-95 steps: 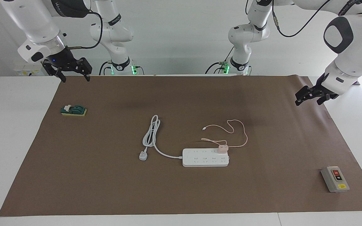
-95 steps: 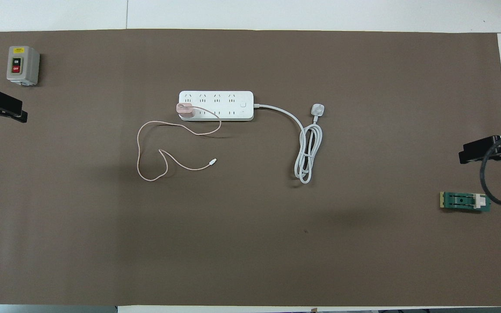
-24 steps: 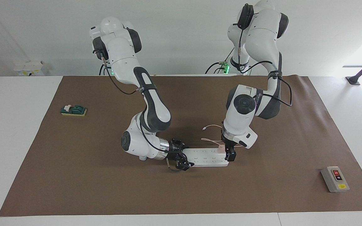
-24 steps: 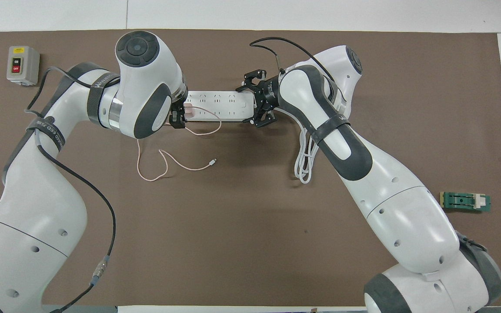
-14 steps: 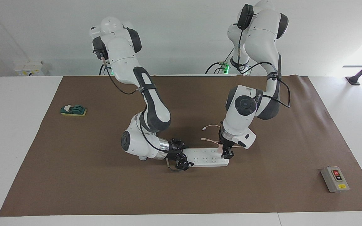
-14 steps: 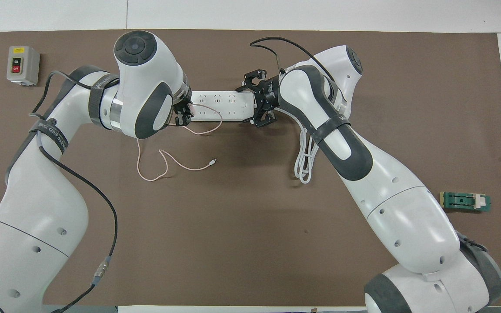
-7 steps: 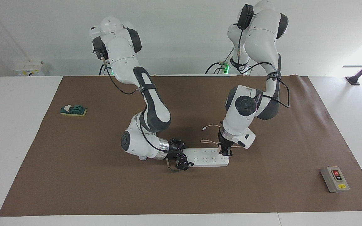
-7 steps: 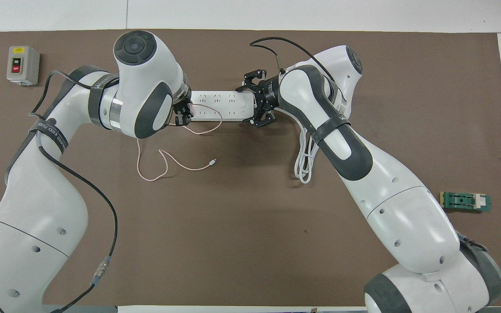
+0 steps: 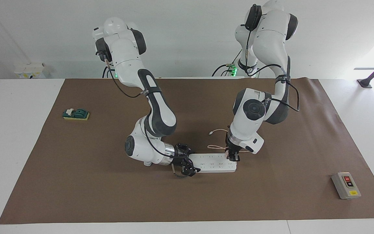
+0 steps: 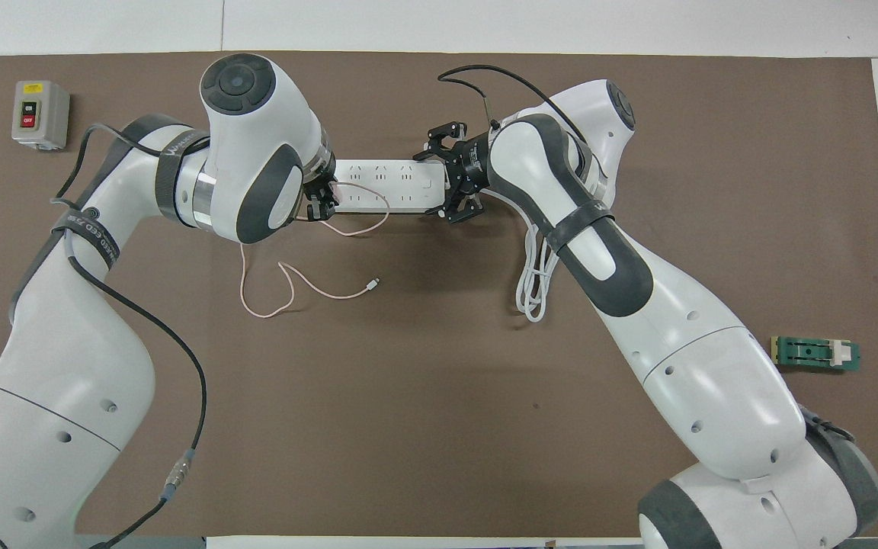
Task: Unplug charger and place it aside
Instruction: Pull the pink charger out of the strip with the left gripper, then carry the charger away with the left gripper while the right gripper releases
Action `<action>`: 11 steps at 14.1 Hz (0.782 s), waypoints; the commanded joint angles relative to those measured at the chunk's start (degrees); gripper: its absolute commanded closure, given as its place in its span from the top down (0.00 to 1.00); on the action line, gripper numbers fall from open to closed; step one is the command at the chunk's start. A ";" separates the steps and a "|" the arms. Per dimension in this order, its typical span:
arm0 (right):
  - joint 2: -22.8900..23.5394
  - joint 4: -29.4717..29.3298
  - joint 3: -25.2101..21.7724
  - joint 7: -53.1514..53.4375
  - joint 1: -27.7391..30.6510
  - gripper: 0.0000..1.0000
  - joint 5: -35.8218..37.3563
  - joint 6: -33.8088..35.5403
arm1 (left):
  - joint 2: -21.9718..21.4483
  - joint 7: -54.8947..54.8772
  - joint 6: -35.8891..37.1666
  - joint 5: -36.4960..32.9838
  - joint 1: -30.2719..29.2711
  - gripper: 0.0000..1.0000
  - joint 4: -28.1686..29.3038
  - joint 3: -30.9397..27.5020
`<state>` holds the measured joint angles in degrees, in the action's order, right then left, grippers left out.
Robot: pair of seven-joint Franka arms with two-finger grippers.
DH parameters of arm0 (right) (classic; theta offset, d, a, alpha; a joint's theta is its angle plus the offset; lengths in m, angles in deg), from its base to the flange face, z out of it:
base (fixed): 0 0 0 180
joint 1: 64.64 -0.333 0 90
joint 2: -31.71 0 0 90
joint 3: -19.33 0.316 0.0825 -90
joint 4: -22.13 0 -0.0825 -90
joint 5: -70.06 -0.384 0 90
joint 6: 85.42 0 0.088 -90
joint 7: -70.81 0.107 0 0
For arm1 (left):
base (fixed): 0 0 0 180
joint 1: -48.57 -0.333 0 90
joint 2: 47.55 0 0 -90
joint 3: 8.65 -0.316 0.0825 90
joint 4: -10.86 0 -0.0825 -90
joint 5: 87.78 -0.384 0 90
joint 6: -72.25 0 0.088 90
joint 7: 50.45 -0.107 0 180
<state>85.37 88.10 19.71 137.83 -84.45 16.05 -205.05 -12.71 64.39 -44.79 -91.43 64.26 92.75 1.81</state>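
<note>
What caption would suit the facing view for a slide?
Left gripper shut on the pink charger at the power strip, right gripper bracing the strip's cord end.

The power strip (image 10: 387, 185) lies mid-table on the mat (image 10: 439, 427). The left gripper (image 9: 233, 157) is at its end toward the left arm, the right gripper (image 9: 187, 165) at its other end. The cable (image 10: 286, 293) lies nearer the robots. The switch box (image 9: 346, 185) sits far out at the left arm's end, the green block (image 9: 76, 114) at the right arm's end.

Open brown mat (image 9: 271, 201) surrounds the white rectangular plastic power strip (image 9: 211, 163), where both arms crowd either end.
</note>
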 commanded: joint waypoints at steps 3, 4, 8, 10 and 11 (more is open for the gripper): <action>-1.10 4.43 -0.47 -1.80 0.21 0.73 1.53 2.12 | 1.64 -0.14 0.76 -2.86 0.14 0.00 -1.21 -1.14; -1.10 4.52 -0.56 -1.80 0.21 0.73 1.53 2.12 | 1.46 -0.14 1.20 -2.95 0.05 0.00 -1.30 -1.14; -1.10 4.43 -0.47 -1.89 0.21 0.73 1.53 2.03 | -0.56 -1.36 9.96 -3.04 -0.04 0.00 -5.15 -1.05; -1.10 4.52 -0.47 -1.89 0.21 0.73 1.53 2.03 | -1.17 -3.12 17.69 -2.77 -0.39 0.00 -9.19 -0.70; -1.10 4.52 -0.47 -1.89 0.21 0.73 1.53 2.03 | -2.13 -4.17 19.73 -2.42 -0.57 0.00 -10.34 -0.70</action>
<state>85.36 88.15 19.71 137.82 -84.45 16.05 -205.04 -12.34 62.54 -34.17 -92.86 64.38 86.20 1.68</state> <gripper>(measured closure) 0.048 0.687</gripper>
